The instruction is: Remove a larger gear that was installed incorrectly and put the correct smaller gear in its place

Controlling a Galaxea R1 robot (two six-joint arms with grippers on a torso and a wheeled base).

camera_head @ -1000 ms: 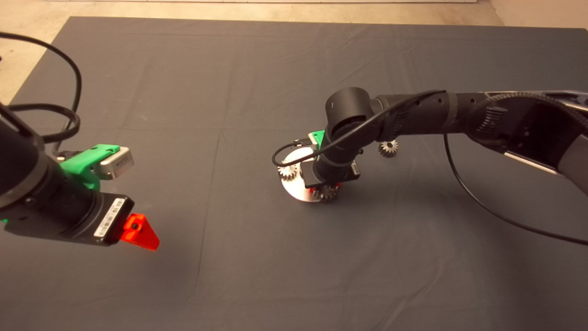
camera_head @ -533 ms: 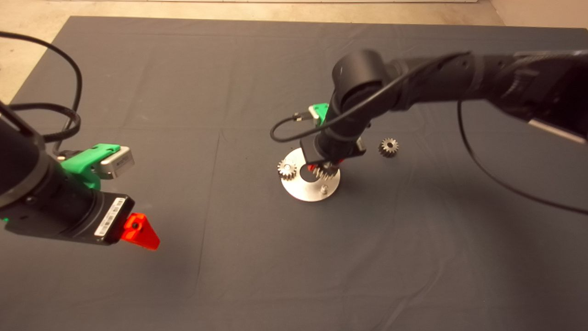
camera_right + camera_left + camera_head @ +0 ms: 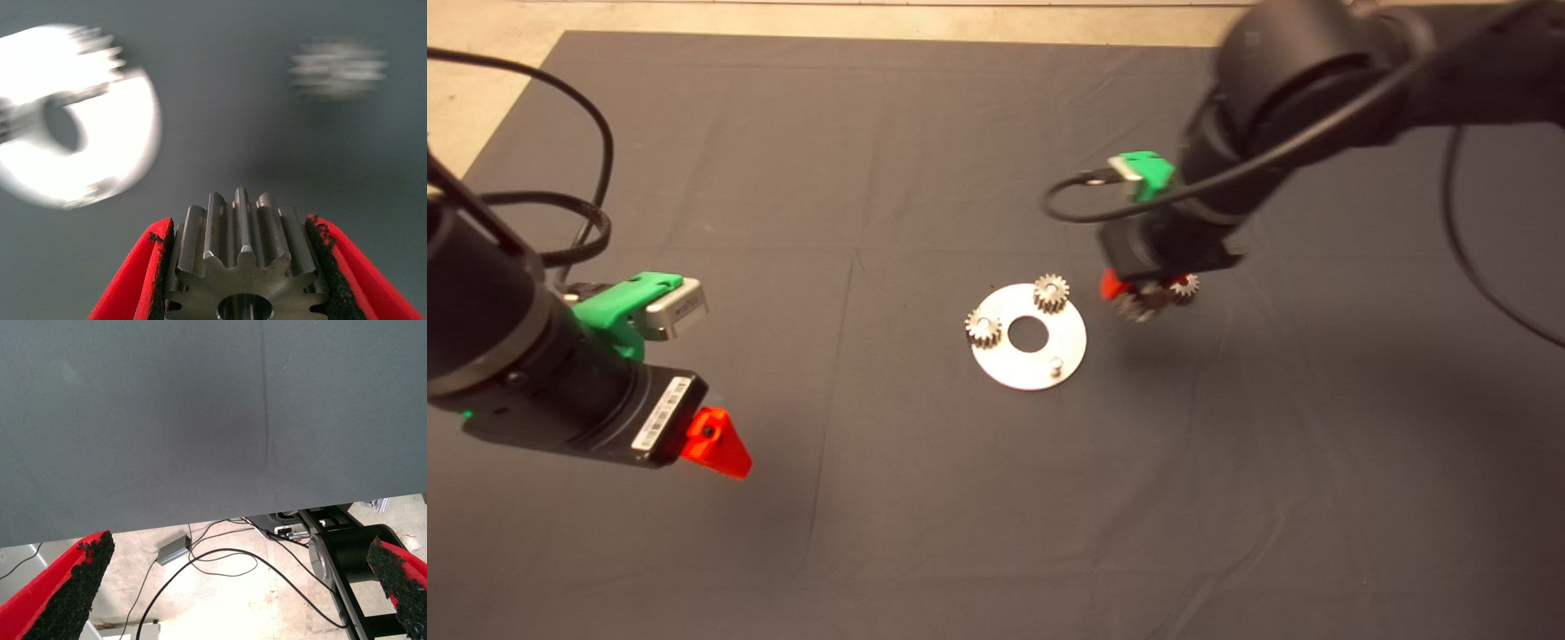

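Observation:
My right gripper (image 3: pixel 1144 297) is shut on the larger gear (image 3: pixel 1136 308) and holds it above the mat, to the right of the round silver plate (image 3: pixel 1040 369). In the right wrist view the larger gear (image 3: pixel 240 263) sits between the two red fingers (image 3: pixel 137 280). The smaller gear (image 3: pixel 1185 286) lies loose on the mat just beside the held gear, partly hidden by the gripper; it also shows blurred in the right wrist view (image 3: pixel 337 67). The plate carries two small gears (image 3: pixel 1051 292) (image 3: pixel 983 328) and one bare peg (image 3: pixel 1056 363). My left gripper (image 3: pixel 716 443) is open and empty at the left.
The plate (image 3: pixel 127 127) has a centre hole (image 3: pixel 1028 333). The dark mat (image 3: pixel 925 516) covers the table; bare floor shows beyond its far and left edges. Cables and a robot base on the floor show past the mat edge in the left wrist view (image 3: pixel 220 560).
My right gripper has lifted the larger gear off the plate's front peg and carried it up and to the right, next to the loose smaller gear. The left arm shifted slightly.

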